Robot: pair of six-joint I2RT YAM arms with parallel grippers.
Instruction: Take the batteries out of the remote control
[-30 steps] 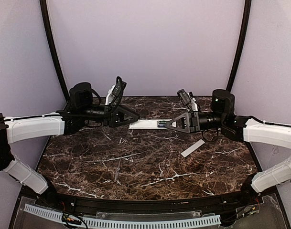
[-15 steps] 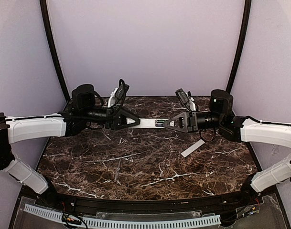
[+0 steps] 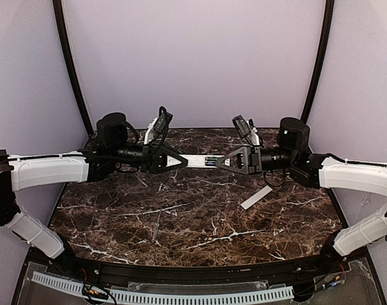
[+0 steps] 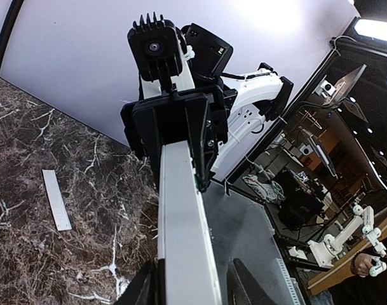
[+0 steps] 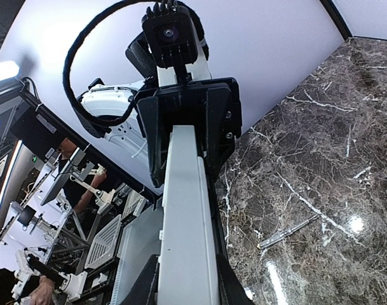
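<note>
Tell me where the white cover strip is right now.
Top view: the white cover strip lies flat on the marble table, right of centre, just nearer the arm bases than the right gripper and apart from the remote control.

left arm (image 3: 47, 171) level, left fingers (image 4: 247, 289) apart | right arm (image 3: 355, 176) level, right fingers (image 5: 149, 289) clamped

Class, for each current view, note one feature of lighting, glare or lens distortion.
Top external view: soft, even light, the marble table sharp, no hard shadows. Left wrist view: blown-out glare on the wall at top; the remote control looks stretched, widening toward the lens. Right wrist view: a small bright reflection on the marble at lower right.
</note>
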